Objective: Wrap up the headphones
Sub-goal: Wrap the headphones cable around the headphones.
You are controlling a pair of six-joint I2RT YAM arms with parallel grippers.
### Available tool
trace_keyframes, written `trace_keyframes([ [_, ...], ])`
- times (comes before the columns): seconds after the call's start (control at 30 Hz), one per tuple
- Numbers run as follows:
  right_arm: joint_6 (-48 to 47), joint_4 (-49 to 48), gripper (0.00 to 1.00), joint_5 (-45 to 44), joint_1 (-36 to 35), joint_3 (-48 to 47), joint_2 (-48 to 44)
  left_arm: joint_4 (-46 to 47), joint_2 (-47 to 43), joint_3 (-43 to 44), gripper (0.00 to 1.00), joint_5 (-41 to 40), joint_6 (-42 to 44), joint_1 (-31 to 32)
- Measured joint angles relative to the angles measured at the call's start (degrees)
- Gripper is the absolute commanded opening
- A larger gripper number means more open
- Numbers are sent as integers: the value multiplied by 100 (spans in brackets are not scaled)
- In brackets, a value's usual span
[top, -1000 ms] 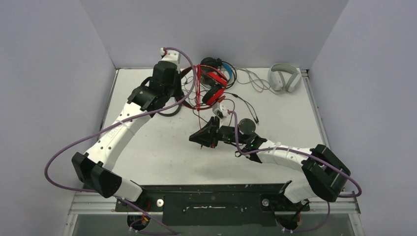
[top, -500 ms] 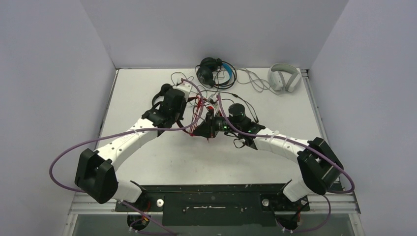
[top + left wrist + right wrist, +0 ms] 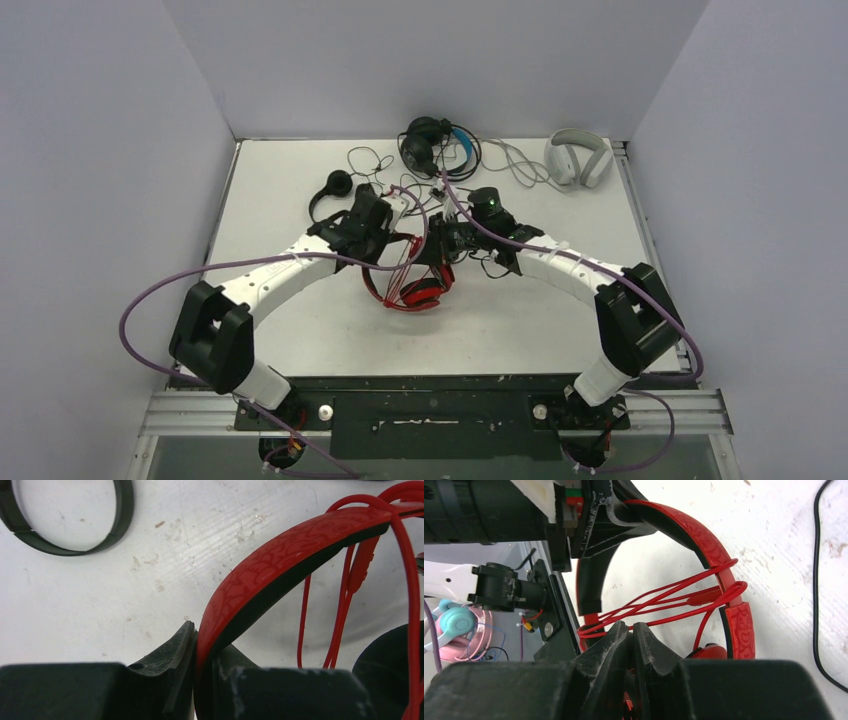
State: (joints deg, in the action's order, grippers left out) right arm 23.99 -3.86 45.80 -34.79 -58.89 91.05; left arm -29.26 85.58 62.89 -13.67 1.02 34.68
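The left gripper (image 3: 197,647) jaws clamp the band of the red-and-black headphones (image 3: 416,292) over the table (image 3: 540,325) centre. The right gripper (image 3: 630,628) jaws, just beside, are nearly closed, seemingly pinching the red cable (image 3: 664,602).

Headsets: four in the top view.
- One red-and-black headset (image 3: 418,290), centre of frame.
- One small black headset (image 3: 335,187), upper left of centre.
- One black-and-blue headset (image 3: 435,142), top centre.
- One white-grey headset (image 3: 580,158), upper right.

Robot arms: two, left arm (image 3: 270,275) and right arm (image 3: 575,275).

Grippers: two, left gripper (image 3: 200,635) and right gripper (image 3: 630,627).

Table (image 3: 300,330): one.
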Motion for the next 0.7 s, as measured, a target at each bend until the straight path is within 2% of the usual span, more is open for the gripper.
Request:
trace_keyframes([
  [0.17,-380,699,11,-28,31,-251,212,-640,350,411,0,221,-186,13],
  [0.3,-564,929,7,-144,31,-352,214,-1060,551,713,0,407,-341,13],
  [0.47,-632,979,0,-293,39,-391,214,-1314,767,920,0,859,-570,11],
  [0.7,-599,767,0,-442,63,-389,212,-1335,824,949,0,1353,-857,2],
])
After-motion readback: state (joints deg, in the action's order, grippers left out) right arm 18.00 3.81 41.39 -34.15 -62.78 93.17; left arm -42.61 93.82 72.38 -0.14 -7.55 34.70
